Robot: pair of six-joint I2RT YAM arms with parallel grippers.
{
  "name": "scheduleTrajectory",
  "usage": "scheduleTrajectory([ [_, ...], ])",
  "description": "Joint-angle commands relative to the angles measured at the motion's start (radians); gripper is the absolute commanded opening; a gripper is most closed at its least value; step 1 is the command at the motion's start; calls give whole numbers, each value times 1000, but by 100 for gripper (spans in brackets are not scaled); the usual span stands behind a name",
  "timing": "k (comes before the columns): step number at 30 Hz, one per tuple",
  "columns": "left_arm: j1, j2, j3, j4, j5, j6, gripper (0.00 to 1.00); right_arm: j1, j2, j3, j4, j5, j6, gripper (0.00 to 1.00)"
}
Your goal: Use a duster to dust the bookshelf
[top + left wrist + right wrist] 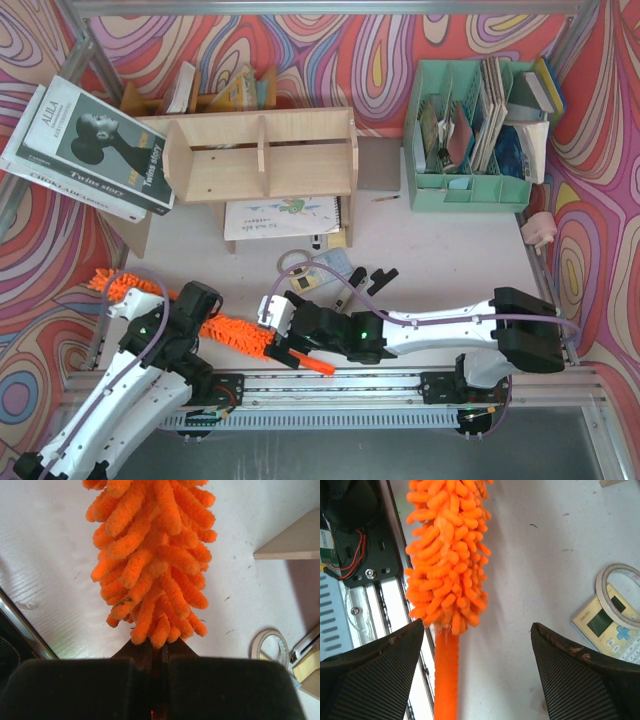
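Observation:
The orange fluffy duster [235, 335] is held slanted above the table near the front edge, with its thin orange handle [315, 363] pointing right. My left gripper [205, 320] is shut on the duster's fluffy part [150, 555], which stretches ahead of the jaws [159, 647]. My right gripper [272, 328] is open wide and empty. In the right wrist view [477, 625] the handle [446, 680] lies between its fingers, close to the left one. The plywood bookshelf [260, 155] stands at the back centre, apart from both grippers.
A mint-green organiser [470, 130] stands at the back right and a large book [95, 150] leans at the back left. A notebook [285, 215] lies under the shelf. A tape roll [295, 262] and a calculator [325, 272] lie just beyond the right gripper.

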Motion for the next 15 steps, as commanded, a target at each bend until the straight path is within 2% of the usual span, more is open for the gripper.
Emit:
scheduleTrajectory([
  [1,5,-25,43,-59,-75,-31,0,7,-52,-30,-49,11,35,78],
  [15,5,-71,121,-78,-122,-46,0,11,38,-21,-36,45,32,80],
])
